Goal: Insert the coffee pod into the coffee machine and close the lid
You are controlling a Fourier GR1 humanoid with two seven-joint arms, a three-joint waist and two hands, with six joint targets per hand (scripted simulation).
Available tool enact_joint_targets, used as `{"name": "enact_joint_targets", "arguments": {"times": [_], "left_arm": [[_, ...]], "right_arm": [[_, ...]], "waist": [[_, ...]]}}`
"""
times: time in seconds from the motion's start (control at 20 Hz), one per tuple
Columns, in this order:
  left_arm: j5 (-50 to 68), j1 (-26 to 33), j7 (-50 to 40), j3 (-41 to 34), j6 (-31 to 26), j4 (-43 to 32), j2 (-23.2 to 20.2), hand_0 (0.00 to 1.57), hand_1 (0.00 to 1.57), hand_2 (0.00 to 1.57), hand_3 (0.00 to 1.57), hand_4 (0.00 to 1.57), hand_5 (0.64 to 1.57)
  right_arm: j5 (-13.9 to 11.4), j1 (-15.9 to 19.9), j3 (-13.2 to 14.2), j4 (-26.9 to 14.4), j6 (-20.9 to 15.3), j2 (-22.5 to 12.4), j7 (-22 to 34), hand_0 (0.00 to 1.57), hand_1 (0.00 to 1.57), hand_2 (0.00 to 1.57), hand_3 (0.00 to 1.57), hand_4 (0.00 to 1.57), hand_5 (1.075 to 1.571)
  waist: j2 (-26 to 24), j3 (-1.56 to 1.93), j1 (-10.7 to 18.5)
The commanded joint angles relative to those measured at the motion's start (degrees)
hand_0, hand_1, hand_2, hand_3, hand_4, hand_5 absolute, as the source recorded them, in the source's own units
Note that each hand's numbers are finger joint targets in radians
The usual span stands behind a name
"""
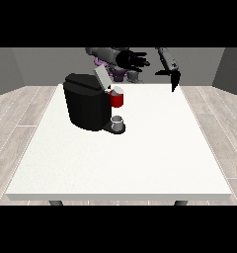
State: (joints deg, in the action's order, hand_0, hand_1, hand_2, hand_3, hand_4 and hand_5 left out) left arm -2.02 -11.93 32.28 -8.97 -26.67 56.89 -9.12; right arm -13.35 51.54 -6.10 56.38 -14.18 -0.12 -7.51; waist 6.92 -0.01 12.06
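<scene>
A black coffee machine (86, 104) stands on the white table (125, 153) at the left of middle. Its grey lid (101, 77) is tilted up and open above a red pod holder (117, 99). A small grey cup (118, 121) sits on the machine's base. The hand at the view's left (131, 60) hovers above and behind the lid, fingers spread and holding nothing. The hand at the view's right (174, 77) hangs over the table's far right side, fingers straight and pointing down. I cannot make out a separate coffee pod.
The robot's torso (113, 66) rises behind the table's far edge. Wooden floor (21, 113) surrounds the table. Bare white tabletop stretches from the machine to the near edge and to the right.
</scene>
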Motion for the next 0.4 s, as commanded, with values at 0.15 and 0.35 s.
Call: {"name": "enact_joint_targets", "arguments": {"times": [0.15,0.35], "left_arm": [[-1.45,0.32,1.62,1.75,0.15,-2.22,1.17,0.0,0.0,0.0,0.0,0.17,1.571],[-0.57,-0.67,2.31,0.07,0.55,-3.44,0.16,0.0,0.0,0.0,0.0,0.17,1.571]], "right_arm": [[3.37,-9.41,-13.15,2.07,-1.24,0.12,-5.85,0.0,0.0,0.0,0.0,0.53,1.571],[10.24,-17.04,-19.23,6.89,3.39,0.12,-12.2,0.0,0.0,0.0,0.0,0.46,1.571]], "waist": [[-1.45,0.0,0.91],[-0.9,0.03,-0.25]]}}
